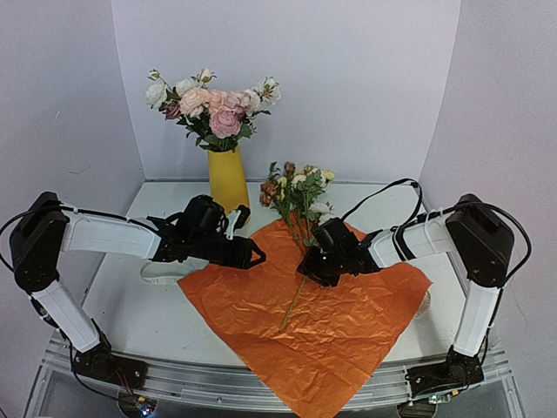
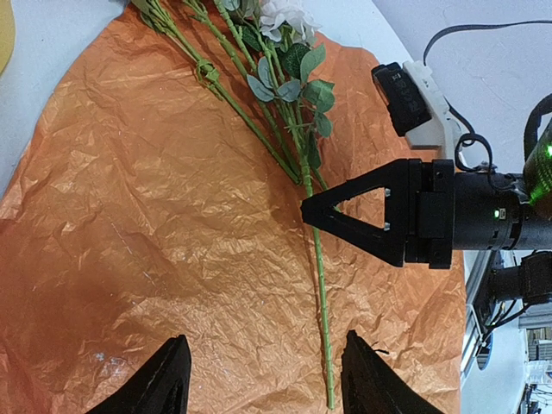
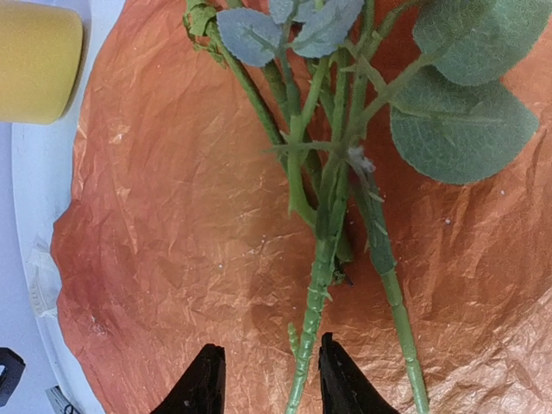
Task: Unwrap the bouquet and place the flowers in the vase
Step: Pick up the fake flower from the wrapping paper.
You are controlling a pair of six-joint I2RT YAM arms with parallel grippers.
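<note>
- The orange paper lies spread flat on the table, so the unwrapping looks done. It now serves only as a mat under the stems.
- The flowers lie loose on that sheet, blooms towards the back wall and cut ends towards the arms. That puts the bare stems where fingers can reach them.
- The right gripper is low over the bunch, its fingers a little apart and straddling the main stem. Paper shows between one finger and the stem, so I read no clamp yet. It sits just below the leaves, a sensible spot for lifting the bunch without it swinging.
- The left gripper hovers with fingers wide apart and holds nothing, above the sheet near the stem ends. My guess is it is there to pin the paper or steady the tails.
- The vase stands upright just behind the paper's back corner, near the blooms. The big roses fill its mouth, so threading thin stems in beside them could be fiddly.
</note>
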